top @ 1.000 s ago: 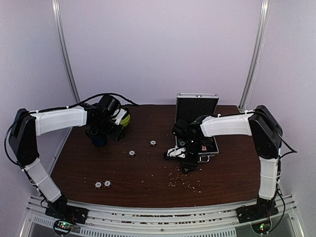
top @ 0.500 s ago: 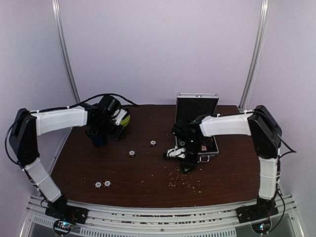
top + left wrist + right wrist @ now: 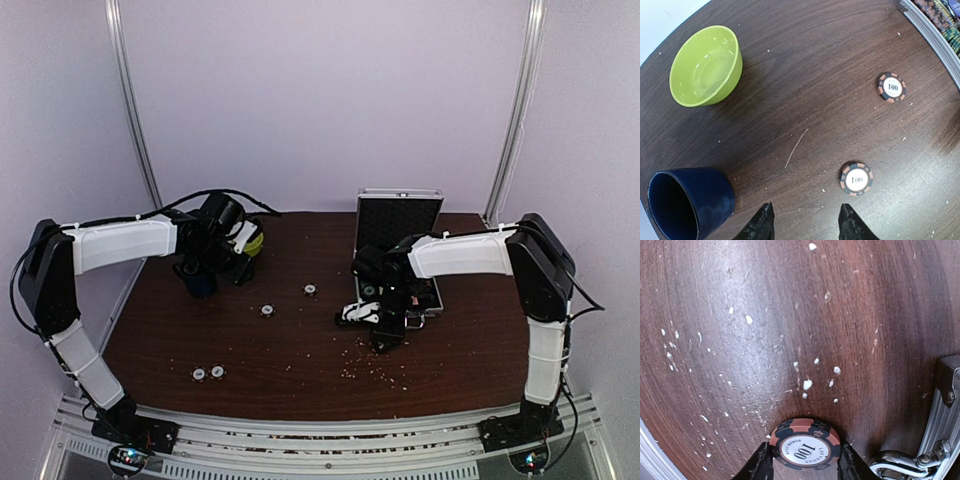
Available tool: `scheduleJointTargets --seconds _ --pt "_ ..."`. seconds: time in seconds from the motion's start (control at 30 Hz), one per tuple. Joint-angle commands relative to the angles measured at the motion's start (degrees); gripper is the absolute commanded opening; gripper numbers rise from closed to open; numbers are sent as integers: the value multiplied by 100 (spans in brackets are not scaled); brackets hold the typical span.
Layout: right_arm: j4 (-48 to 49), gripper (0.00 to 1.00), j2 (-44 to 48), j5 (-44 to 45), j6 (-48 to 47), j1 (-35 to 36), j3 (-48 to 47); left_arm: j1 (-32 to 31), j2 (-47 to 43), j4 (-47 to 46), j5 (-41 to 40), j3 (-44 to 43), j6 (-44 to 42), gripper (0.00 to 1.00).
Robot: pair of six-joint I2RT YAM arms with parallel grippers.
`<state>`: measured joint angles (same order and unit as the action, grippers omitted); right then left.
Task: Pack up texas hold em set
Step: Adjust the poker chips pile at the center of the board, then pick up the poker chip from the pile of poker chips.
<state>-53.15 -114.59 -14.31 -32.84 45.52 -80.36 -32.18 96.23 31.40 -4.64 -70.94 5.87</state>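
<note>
The silver briefcase [image 3: 398, 216] stands open at the back right, its lid upright. My right gripper [image 3: 386, 334] hangs just in front of it, shut on a black-and-salmon "100" poker chip [image 3: 805, 444] that sits flat between both fingers, close over the wood. The case's chrome handle [image 3: 900, 463] lies right beside it. Two loose chips [image 3: 891, 87] [image 3: 856, 178] lie mid-table, and two more chips [image 3: 207, 373] lie near the front left. My left gripper [image 3: 807, 224] hovers open with nothing in it, the nearer chip just ahead and right of its right finger.
A lime-green bowl [image 3: 705, 65] and a dark blue mug [image 3: 687, 202] stand at the back left under the left arm. White crumbs [image 3: 807, 384] are scattered over the wood in front of the case. The briefcase's metal rim [image 3: 935, 37] shows at the left wrist view's top right.
The right jaws have come together onto the chip, and the right gripper has shifted slightly to the right. The left arm has not moved.
</note>
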Motion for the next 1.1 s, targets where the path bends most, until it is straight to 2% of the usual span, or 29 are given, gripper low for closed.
scheduleJointTargets --seconds 0.0,0.23,0.53,0.9,0.97,1.07 --pt "48 46 188 75 58 2 -11 63 46 -55 108 -184 -85 44" --pt "52 48 -16 -29 102 40 -200 58 55 -46 121 -192 -81 44" --pt "-62 40 162 101 105 40 -187 55 41 -45 122 -192 -79 44" --pt "-62 39 509 232 164 34 183 57 50 -45 130 -201 -86 44" --pt "-7 42 512 252 163 36 204 60 58 -44 130 -201 -85 44" --pt "152 53 512 231 202 35 130 63 63 -40 144 -199 -86 44"
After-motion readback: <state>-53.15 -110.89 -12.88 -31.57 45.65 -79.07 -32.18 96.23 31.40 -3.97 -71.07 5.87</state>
